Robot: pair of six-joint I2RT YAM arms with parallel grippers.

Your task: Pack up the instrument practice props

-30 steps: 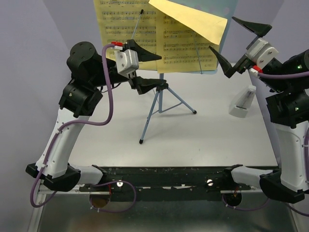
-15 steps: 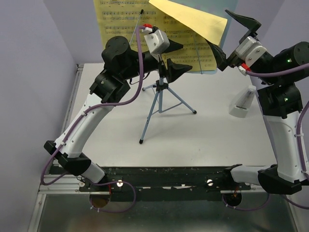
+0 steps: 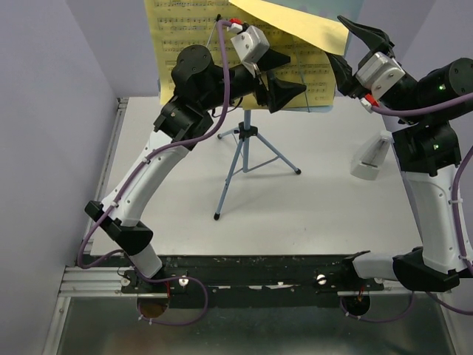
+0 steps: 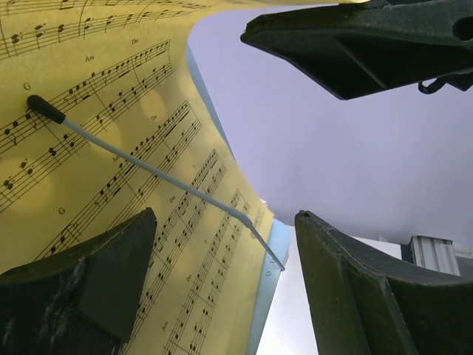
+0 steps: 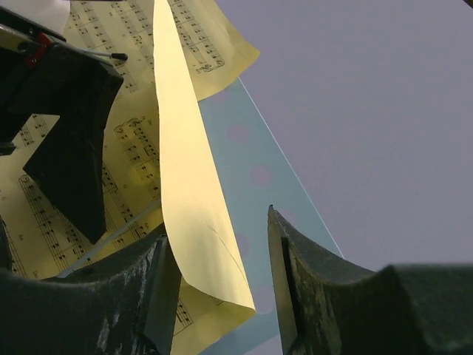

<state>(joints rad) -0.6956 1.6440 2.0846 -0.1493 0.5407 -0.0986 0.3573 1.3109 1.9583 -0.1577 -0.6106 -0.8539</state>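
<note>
Your left gripper (image 3: 295, 72) is wide open and holds nothing. It hangs in front of the yellow sheet-music pages (image 3: 185, 37) on the music stand (image 3: 247, 134), which stands at 12 o'clock on the table (image 3: 332, 214). Your right gripper (image 3: 336, 38), at about 1 o'clock, is half open around the folded page (image 3: 295, 26) — not pinching it. The plastic piece (image 3: 372, 157) lies at 3 o'clock.

Chord letters "G", "Am" — on yellow sheet-music pages (image 4: 111, 89)
</note>
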